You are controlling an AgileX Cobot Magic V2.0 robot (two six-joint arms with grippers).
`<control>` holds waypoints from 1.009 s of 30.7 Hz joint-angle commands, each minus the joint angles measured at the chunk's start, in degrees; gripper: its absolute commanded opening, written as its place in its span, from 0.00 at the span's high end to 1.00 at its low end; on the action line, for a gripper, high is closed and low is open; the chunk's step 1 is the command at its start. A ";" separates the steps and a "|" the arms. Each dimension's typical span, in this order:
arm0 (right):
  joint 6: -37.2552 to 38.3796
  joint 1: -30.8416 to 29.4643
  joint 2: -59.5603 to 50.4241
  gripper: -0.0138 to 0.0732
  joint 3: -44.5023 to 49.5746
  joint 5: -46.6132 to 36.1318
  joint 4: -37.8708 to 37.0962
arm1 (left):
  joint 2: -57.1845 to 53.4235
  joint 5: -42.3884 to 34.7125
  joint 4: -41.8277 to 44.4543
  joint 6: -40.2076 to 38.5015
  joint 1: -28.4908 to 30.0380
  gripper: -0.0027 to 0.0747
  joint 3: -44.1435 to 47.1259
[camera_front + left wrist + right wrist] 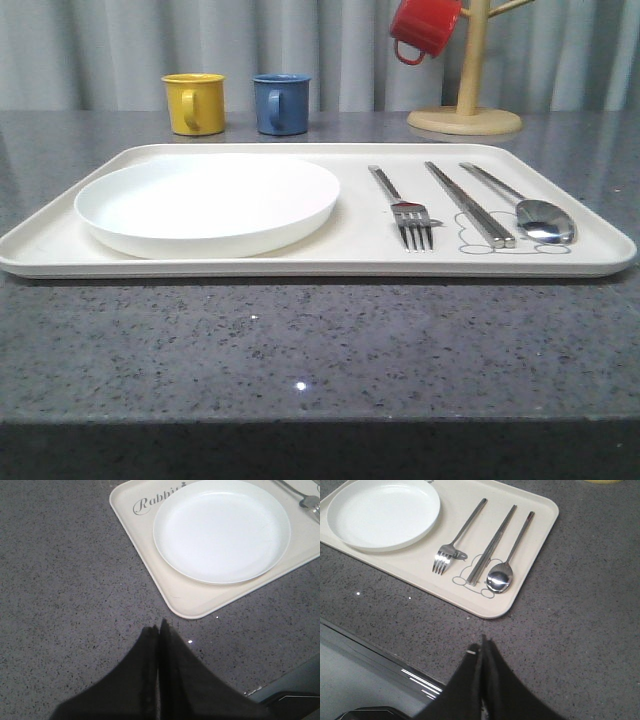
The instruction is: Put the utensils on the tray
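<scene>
The cream tray [300, 262] [200, 602] [540, 525] lies across the grey counter. On its left half sits the white plate [208, 203] [221, 530] [383, 513]. To the plate's right lie the fork [402, 207] [456, 541], the chopsticks [468, 203] [492, 545] and the spoon [528, 207] [508, 562], side by side. My left gripper [159, 630] is shut and empty over bare counter, short of the tray's near left corner. My right gripper [482, 645] is shut and empty over the counter near the tray's near right corner.
A yellow mug [195, 103] and a blue mug [280, 103] stand behind the tray. A red mug [423, 27] hangs on a wooden mug tree [466, 100] at the back right. The counter's front edge [385, 655] runs close to both grippers.
</scene>
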 commanded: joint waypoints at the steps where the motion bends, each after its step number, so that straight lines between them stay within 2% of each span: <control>1: -0.61 0.03 0.29 0.92 -1.26 -4.21 -0.36 | -0.98 -4.35 0.00 -0.11 0.73 0.99 -0.51; 6: -0.61 0.03 0.29 0.92 -1.26 -4.21 -0.36 | -7.65 -12.20 1.09 -0.11 5.71 0.99 7.23; 12: -0.61 0.03 0.29 0.92 -1.26 -4.21 -0.36 | -18.91 -33.50 0.68 -0.11 10.10 0.99 23.30; 13: -0.61 0.03 0.29 0.92 -1.26 -4.21 -0.36 | -22.57 -39.45 0.00 -0.11 11.03 0.99 28.54; 18: -0.61 0.03 0.29 0.92 -1.26 -4.21 -0.36 | -30.93 -52.85 -3.36 -0.11 14.29 0.99 40.89; 25: -0.61 0.03 0.29 0.92 -1.26 -4.21 -0.36 | -39.04 -60.35 -4.58 -0.11 17.73 0.99 50.63; 31: -0.61 0.03 0.29 0.92 -1.26 -3.98 -0.36 | -41.25 -62.51 -4.58 -0.11 18.19 0.99 53.08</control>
